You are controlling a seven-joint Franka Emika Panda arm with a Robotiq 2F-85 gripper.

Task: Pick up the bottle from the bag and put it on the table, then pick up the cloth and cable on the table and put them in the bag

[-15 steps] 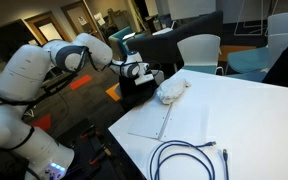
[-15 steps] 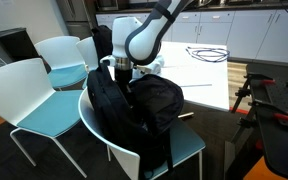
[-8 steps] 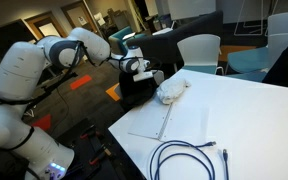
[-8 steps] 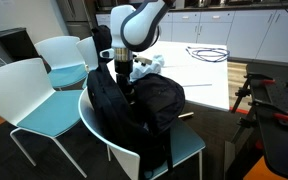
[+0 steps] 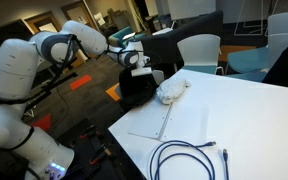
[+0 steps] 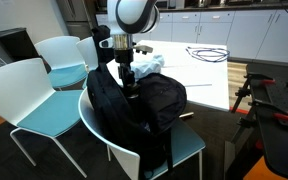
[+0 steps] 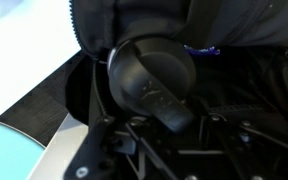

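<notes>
The arm has drawn upward since a moment ago, so the pincer [image 6: 128, 72] sits higher over the black bag [image 6: 149, 105] on its chair [image 6: 189, 145]. Nearest in an exterior view, the cable [image 5: 184, 145] lies coiled on the white counter [image 5: 234, 110]. Farther along, the cloth [image 5: 171, 91] sits bunched at the counter's edge, just beside the bag. Beyond that, the pincer is clamped on the dark bottle [image 7: 152, 85], which it holds in the bag's open mouth.
</notes>
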